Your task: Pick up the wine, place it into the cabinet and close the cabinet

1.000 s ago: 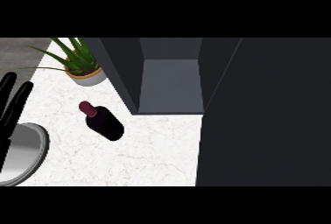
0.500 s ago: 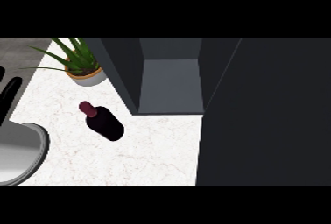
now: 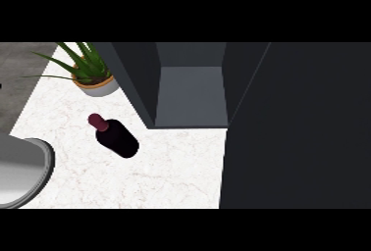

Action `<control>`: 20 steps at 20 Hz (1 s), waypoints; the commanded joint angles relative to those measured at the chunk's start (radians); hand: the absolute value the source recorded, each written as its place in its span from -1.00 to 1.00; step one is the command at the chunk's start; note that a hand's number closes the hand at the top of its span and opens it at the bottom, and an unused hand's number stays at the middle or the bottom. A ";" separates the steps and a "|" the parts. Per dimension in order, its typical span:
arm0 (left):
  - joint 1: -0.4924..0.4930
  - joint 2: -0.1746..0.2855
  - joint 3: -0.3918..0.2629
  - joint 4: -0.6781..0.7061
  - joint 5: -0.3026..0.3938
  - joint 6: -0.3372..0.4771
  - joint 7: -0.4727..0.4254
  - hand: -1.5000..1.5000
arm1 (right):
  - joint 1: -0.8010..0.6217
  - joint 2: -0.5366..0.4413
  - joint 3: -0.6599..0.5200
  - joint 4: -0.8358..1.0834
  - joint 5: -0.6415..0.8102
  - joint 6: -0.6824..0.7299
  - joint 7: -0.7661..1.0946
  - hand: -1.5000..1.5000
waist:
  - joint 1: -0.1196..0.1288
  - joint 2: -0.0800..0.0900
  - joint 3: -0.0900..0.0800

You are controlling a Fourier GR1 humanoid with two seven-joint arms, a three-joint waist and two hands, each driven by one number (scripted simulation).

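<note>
in the head view, the wine bottle [image 3: 116, 138] is sitting on the white counter [image 3: 167, 171], at about 9 o'clock from the middle of the frame; its dark red cap is pointing toward 11 o'clock, and it is probably standing upright, though i cannot tell this for sure; nothing is touching it; the cabinet [image 3: 192, 98] is showing its open compartment at 12 o'clock, just beside the bottle on its 2 o'clock side; the cabinet door [image 3: 297, 127] is filling the whole 3 o'clock side as a dark panel; a potted plant [image 3: 94, 76] is standing at 11 o'clock, near the bottle but apart from it; the grey left forearm [image 3: 18, 171] is coming in at 8 o'clock, but the left hand is lying outside the frame, so i cannot say if it is spread or closed; the right hand is not showing at all.

the step in hand, as i am judging it, is the reach for the bottle, not yet begun; to do it well, the hand should be coming in spread, from the 8 or 9 o'clock side of the bottle, curling around the wide body and not the thin neck; it should be keeping away from the plant and from the cabinet wall edge; the path into the compartment is short, toward 1 o'clock.
</note>
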 commanded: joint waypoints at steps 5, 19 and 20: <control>0.108 -0.023 0.036 0.041 0.016 -0.090 -0.107 -1.00 | 0.061 0.001 0.008 -0.199 -0.025 -0.024 0.045 -1.00 | 0.000 0.003 0.000; 0.140 -0.087 -0.008 0.455 -0.047 -0.278 -0.424 -1.00 | 0.102 0.003 -0.058 -0.139 -0.114 0.054 -0.032 -1.00 | -0.007 0.006 0.000; 0.095 -0.076 -0.005 0.486 -0.062 -0.260 -0.414 -1.00 | 0.091 -0.008 -0.078 -0.166 -0.131 0.055 -0.005 -1.00 | -0.010 0.007 0.000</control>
